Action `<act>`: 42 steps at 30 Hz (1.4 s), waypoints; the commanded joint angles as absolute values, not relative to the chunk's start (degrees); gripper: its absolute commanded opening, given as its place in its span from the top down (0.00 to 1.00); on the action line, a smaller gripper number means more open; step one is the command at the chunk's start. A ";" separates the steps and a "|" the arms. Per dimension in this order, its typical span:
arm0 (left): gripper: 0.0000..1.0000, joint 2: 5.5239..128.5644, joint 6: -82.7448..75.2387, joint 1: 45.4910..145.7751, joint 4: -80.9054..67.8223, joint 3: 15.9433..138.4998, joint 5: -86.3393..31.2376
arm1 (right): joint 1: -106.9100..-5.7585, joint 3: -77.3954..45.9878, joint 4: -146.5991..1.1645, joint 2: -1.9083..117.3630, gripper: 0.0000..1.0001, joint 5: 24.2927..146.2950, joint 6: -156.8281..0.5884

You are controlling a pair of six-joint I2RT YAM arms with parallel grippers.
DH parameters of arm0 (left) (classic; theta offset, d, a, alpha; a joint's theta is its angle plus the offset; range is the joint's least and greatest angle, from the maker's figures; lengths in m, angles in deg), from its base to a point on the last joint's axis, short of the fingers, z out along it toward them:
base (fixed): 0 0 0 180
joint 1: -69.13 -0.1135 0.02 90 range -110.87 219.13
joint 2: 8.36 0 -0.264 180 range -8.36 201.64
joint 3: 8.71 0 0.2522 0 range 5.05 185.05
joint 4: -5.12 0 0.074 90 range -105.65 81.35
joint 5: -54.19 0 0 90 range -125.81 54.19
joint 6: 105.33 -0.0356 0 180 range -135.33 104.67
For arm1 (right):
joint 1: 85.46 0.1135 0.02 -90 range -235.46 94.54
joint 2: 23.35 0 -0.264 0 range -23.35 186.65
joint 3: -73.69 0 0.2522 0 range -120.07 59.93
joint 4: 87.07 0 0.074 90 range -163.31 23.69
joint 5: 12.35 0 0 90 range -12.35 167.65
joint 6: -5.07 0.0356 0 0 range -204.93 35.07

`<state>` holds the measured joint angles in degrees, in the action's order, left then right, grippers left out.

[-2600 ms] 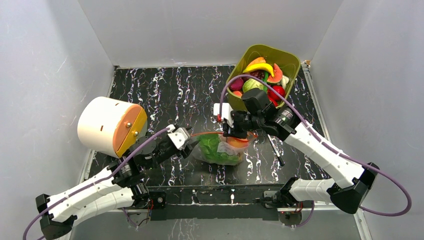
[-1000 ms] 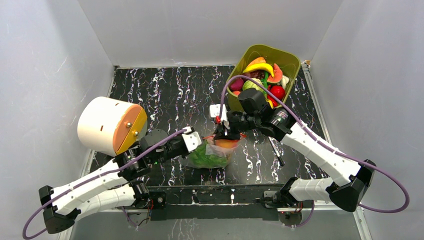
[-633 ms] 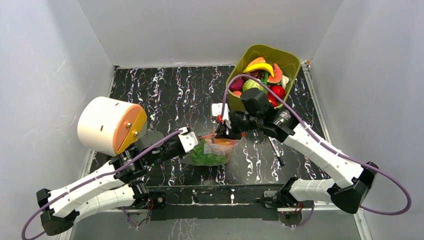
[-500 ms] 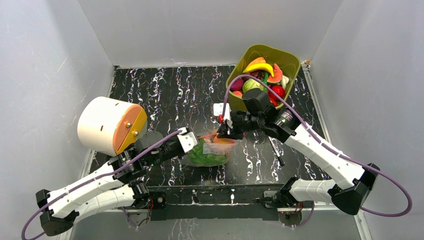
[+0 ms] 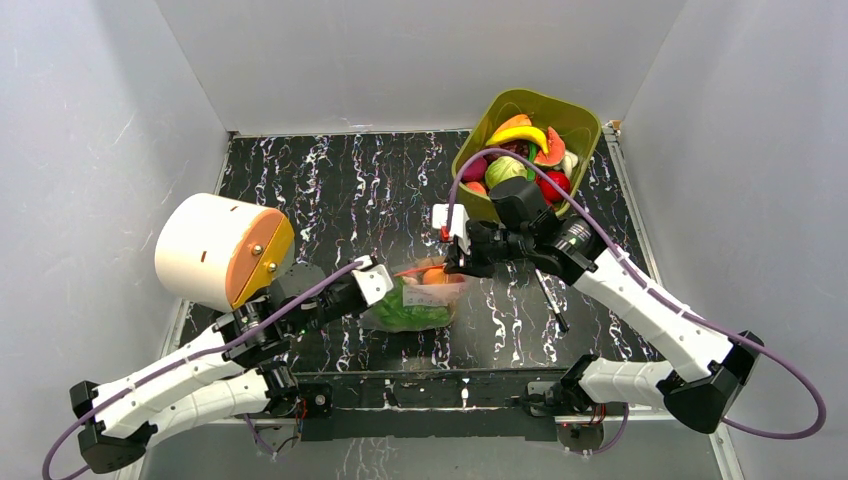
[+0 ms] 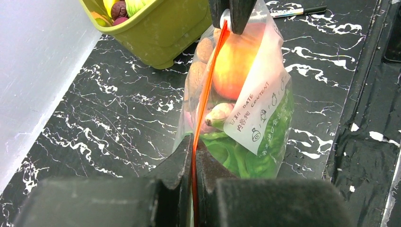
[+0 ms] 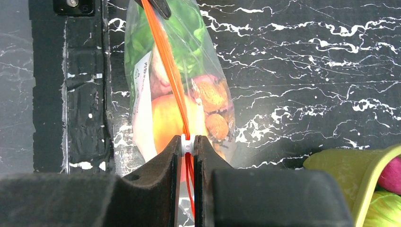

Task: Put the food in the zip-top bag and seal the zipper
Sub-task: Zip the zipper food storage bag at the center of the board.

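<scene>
On your table [image 5: 330,190], near the tub [image 5: 580,118], the bag [image 5: 415,308] of food [image 6: 234,61] stretches between both grippers. Your left gripper [image 6: 194,149] pinches the zipper [image 6: 204,94] end tight; your right gripper [image 7: 187,142] clamps narrowly on the slider [image 7: 187,146].

Left wrist view: tub [image 6: 156,33] cropped by top edge, zipper [image 6: 206,92] end buried between fingers of left gripper [image 6: 194,149]. Print on bag [image 6: 280,116] label [image 6: 257,106] includes the words DATE and CONTENT.
</scene>
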<state>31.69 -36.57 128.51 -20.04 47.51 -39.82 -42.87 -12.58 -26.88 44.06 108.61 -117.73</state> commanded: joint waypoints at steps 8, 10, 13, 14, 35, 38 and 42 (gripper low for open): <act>1.00 27.50 -37.56 128.02 -23.19 48.32 -45.47 | -44.94 -12.24 -25.41 40.01 1.00 96.94 -112.78; 1.00 27.41 -37.66 128.02 -23.32 48.40 -45.63 | -45.04 -12.15 -25.41 39.53 1.00 94.88 -111.91; 1.00 27.32 -37.74 128.03 -23.37 48.42 -45.78 | -45.11 -12.01 -25.18 38.86 1.00 91.08 -110.58; 1.00 27.37 -37.74 128.06 -23.39 48.46 -45.78 | -45.20 -11.97 -25.09 38.56 1.00 89.83 -110.12; 1.00 27.47 -35.98 128.04 -21.40 48.62 -45.42 | -45.93 -9.19 -28.28 32.44 1.00 79.69 -104.78; 1.00 28.22 -34.19 128.03 -20.29 48.80 -43.10 | -45.93 -8.13 -30.84 29.83 1.00 82.46 -103.56; 1.00 30.53 -30.21 128.02 -19.64 49.98 -37.11 | -45.99 -7.28 -32.73 26.35 1.00 83.77 -99.38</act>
